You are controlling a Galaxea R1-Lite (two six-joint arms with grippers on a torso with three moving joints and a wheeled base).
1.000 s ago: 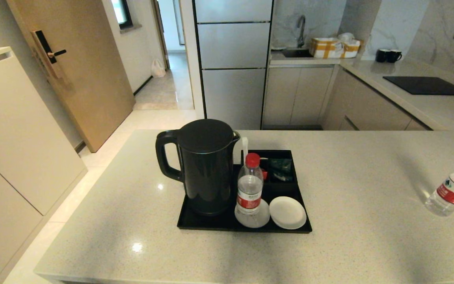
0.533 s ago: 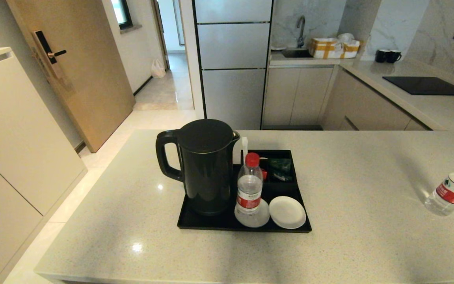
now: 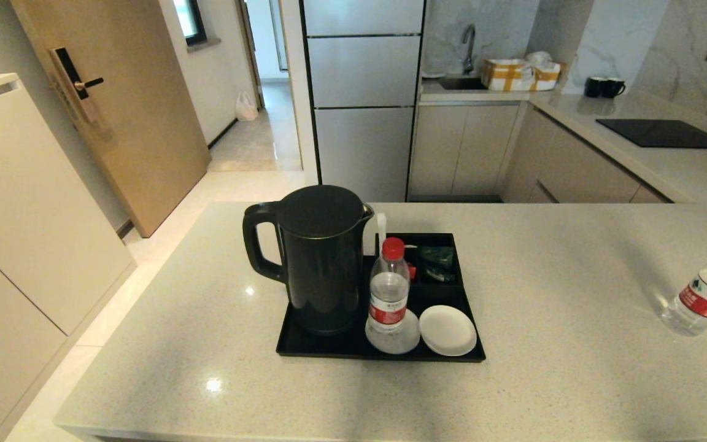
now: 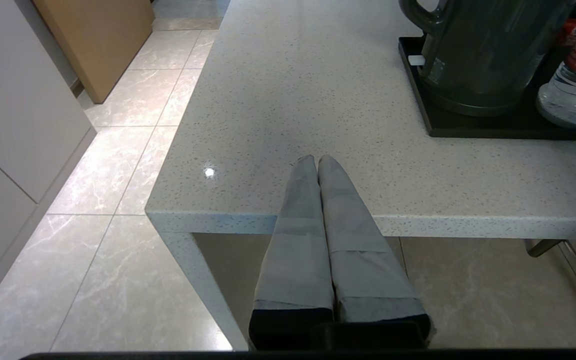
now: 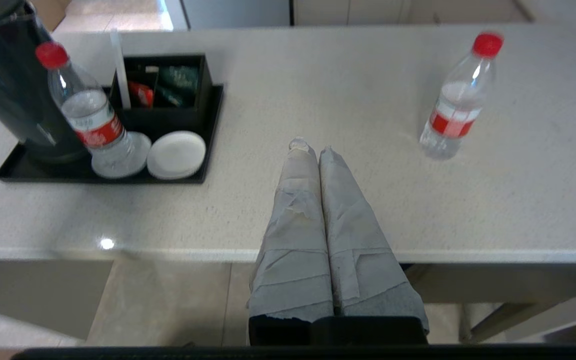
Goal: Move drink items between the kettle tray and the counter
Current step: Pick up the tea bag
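- Two water bottles with red caps stand upright: one [image 3: 388, 288] on the kettle tray [image 3: 304, 350], resting on a round white coaster [image 3: 393, 337], the other [image 3: 704, 292] alone on the counter [image 3: 544, 368], far out at 3 o'clock from the tray and well apart from it.
- Black kettle [image 3: 316, 258] fills the tray's 9 o'clock half, its handle pointing to 9 o'clock; the tray bottle stands just beside it.
- Second white coaster [image 3: 448, 330] lies just beside the first, at its 3 o'clock.
- Dark green sachet [image 3: 438, 258] sits in a divided compartment at the tray's 12 o'clock end.
- Left gripper [image 4: 317, 161] hangs over the counter's near edge, fingers pressed together, holding nothing.
- Right gripper [image 5: 313, 150] hangs over the near edge too, between tray and lone bottle, fingers likewise closed and empty.
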